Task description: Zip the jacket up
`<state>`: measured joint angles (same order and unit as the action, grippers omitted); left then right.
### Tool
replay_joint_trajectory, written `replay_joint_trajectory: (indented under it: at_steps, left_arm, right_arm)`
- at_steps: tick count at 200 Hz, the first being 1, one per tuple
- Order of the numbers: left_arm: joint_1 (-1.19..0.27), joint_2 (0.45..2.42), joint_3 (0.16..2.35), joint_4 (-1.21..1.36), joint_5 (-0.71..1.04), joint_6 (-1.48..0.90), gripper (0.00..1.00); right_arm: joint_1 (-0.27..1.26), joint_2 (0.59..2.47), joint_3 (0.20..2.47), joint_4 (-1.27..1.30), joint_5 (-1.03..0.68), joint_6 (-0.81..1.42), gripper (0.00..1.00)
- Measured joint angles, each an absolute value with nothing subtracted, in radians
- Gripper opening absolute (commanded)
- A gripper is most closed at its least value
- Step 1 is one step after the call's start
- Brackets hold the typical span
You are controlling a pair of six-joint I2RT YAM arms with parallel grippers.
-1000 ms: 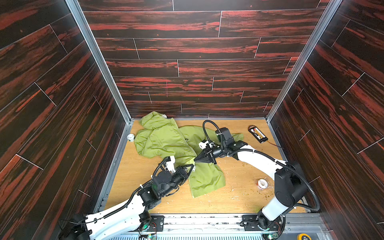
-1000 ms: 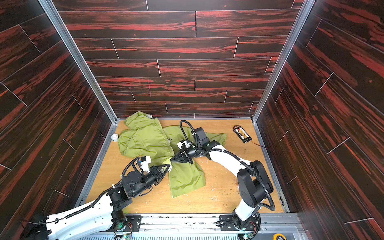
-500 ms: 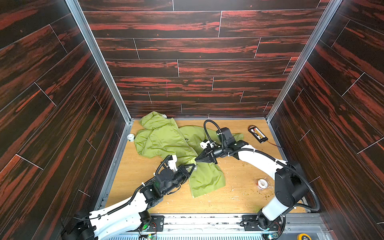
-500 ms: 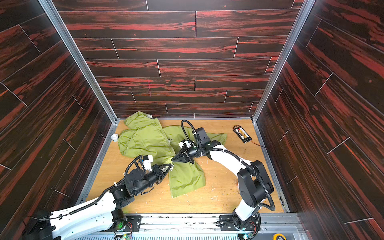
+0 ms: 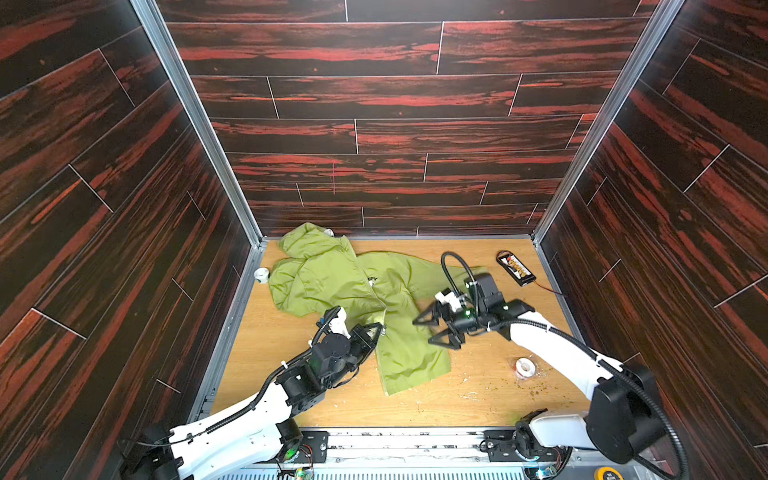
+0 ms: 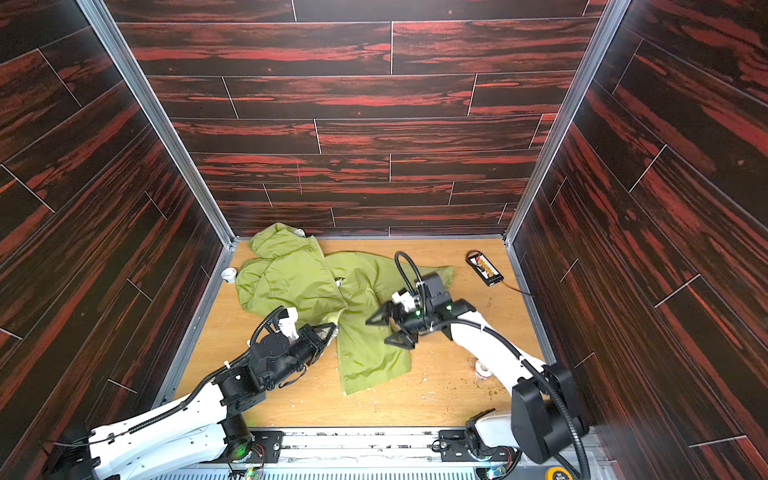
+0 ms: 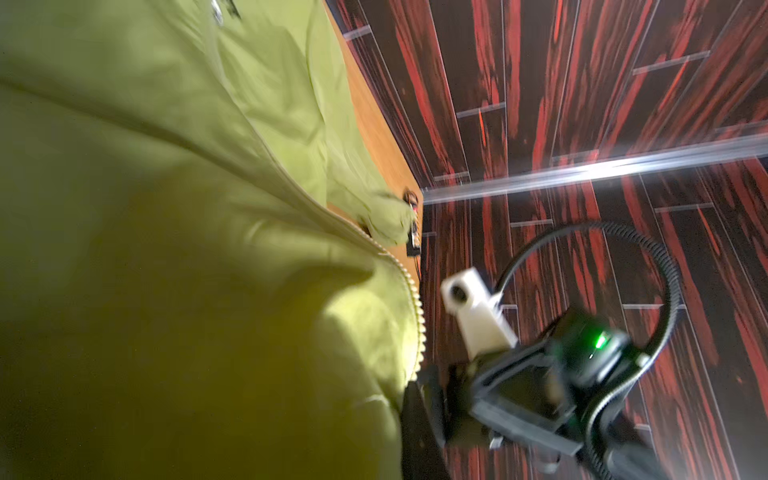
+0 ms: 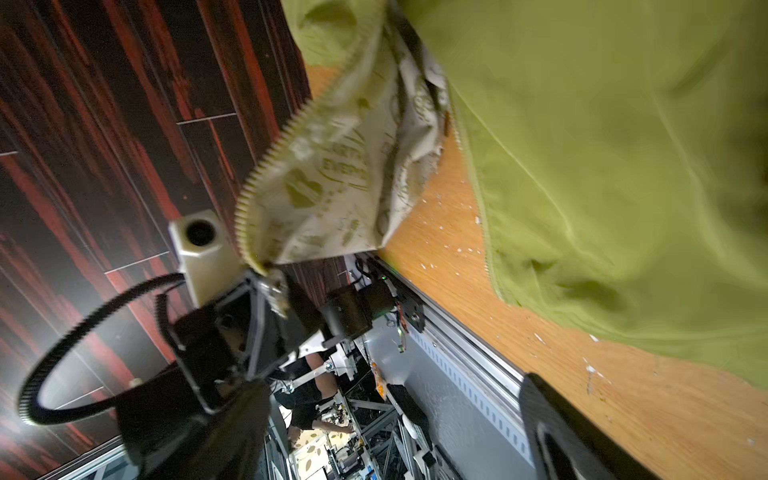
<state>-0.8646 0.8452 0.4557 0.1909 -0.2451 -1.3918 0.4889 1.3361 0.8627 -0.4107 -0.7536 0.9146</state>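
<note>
Right, the jacket (image 5: 328, 278) is down on the wooden table (image 5: 282, 365), bunched toward the back left corner with its hood up against the rear wall. One front panel trails toward the near edge. You can see that in both top views (image 6: 291, 282).

The left gripper (image 5: 379, 328) is pinched tight on the jacket's front edge, right at the low end of one zipper (image 8: 266, 166) half. In the right wrist view the left gripper (image 8: 270, 291) has that corner pulled up off the table. The pale teeth run away from the pinch, and the white printed lining (image 8: 332, 174) is turned outward. The left wrist view is blurred, but there the teeth curve along the jacket (image 7: 166, 249) edge.

Over to the right gripper (image 5: 422, 331): jaws spread wide, nothing between them. It sits over the other front panel, pointing toward the left gripper, with a strip of green cloth between the two. Whether its tips touch the cloth, I can't tell. It's the same picture from the neighbouring eye (image 6: 376, 331).

The small chest print (image 5: 372, 279) shows near the middle of the jacket. Off by the back right corner lies a black battery pack (image 5: 515, 268) with a thin wire, well apart from the jacket. A roll of tape (image 5: 524, 367) sits beside the right arm. A little white object (image 5: 262, 274) rests at the left wall, just beside a sleeve.
</note>
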Motion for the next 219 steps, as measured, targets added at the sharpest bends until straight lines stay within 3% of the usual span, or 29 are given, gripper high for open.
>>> replay_joint_trajectory:
  at_steps: [32,86,139,185,204,219]
  left_arm:
    - [-0.864,0.769,0.456,0.047,-0.395,-1.448,0.00]
    - [-0.847,0.705,0.464,-0.172,-0.509,-1.522,0.00]
    - [-0.718,0.668,0.464,-0.233,-0.402,-1.522,0.00]
    - [-0.651,0.715,0.471,-0.215,-0.257,-1.483,0.00]
    - [-0.637,0.739,0.489,-0.213,-0.208,-1.462,0.00]
    - [-0.626,0.740,0.500,-0.207,-0.177,-1.450,0.00]
  right_arm:
    - [0.490,1.272,0.641,-0.376,-0.731,0.961,0.62]
    - [0.574,1.184,0.420,-0.209,-0.669,1.151,0.61]
    - [0.778,1.333,0.406,0.046,-0.551,1.359,0.67]
    - [0.822,1.488,0.448,0.252,-0.501,1.467,0.69]
    - [0.828,1.549,0.496,0.294,-0.476,1.477,0.67]
    - [0.831,1.602,0.533,0.329,-0.462,1.478,0.60]
